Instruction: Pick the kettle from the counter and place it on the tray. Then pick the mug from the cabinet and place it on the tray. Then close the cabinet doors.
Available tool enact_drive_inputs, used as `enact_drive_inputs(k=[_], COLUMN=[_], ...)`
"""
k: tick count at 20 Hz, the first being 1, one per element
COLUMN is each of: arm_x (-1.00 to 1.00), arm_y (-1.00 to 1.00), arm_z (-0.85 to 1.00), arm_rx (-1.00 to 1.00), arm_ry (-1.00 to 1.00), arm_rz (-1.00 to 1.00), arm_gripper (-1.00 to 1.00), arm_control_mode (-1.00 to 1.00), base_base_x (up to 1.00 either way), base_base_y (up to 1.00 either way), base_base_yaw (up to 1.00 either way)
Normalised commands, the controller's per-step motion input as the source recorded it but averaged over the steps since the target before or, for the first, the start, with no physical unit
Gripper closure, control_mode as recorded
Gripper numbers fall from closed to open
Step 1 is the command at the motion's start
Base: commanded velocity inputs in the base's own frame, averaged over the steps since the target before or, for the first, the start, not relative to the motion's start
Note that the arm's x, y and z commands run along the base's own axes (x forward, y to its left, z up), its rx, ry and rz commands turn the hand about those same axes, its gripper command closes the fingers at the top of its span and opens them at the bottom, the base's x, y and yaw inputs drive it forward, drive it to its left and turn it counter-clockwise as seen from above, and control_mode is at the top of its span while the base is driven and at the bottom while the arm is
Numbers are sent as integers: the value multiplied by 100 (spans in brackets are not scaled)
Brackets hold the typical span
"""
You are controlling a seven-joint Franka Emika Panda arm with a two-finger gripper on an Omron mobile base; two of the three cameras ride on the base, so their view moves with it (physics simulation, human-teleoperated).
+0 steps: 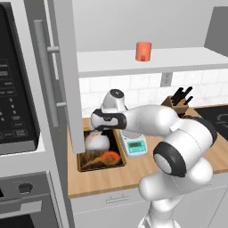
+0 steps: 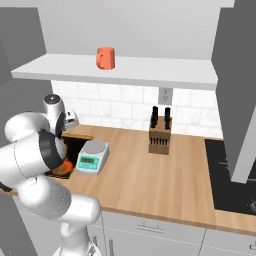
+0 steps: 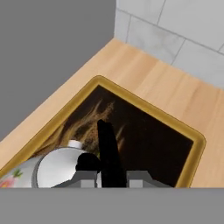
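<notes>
The white kettle point(image 1: 97, 141) is over the back part of the dark tray point(image 1: 95, 163) with the golden rim. My gripper point(image 1: 101, 128) reaches down from above it, shut on the thin black handle point(image 3: 108, 148). In the hand view the kettle's lid and floral body point(image 3: 57, 168) show at the lower left, over the tray point(image 3: 151, 109). I cannot tell whether the kettle rests on the tray. The orange-red mug point(image 1: 143, 51) point(image 2: 105, 58) stands on the open cabinet's white shelf point(image 1: 178, 60). A grey cabinet door point(image 1: 62, 75) hangs open left of the tray.
A white digital scale point(image 1: 136, 146) point(image 2: 92, 156) sits just right of the tray on the wooden counter point(image 2: 150, 172). A knife block point(image 2: 160, 132) stands by the tiled wall. A dark cooktop point(image 2: 232, 175) lies at the right. A microwave point(image 1: 15, 107) is at the left.
</notes>
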Motion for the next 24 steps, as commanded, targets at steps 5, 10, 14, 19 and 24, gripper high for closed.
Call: enact_drive_inputs(k=[5, 10, 14, 19, 24], arm_x=[18, 22, 43, 28, -25], arm_y=[-7, -9, -11, 0, 0], arm_z=[14, 27, 9, -10, -42], arm_rx=[0, 0, 0, 0, 0], arm_ry=[-10, -8, -16, -20, -24], arm_rz=[-1, 0, 0, 0, -2], arm_gripper=[100, 100, 100, 100, 100], arm_control_mode=[-100, -100, -100, -100, -100], base_base_x=[0, 0, 0, 0, 0], base_base_y=[0, 0, 0, 0, 0], base_base_yaw=[0, 0, 0, 0, 0])
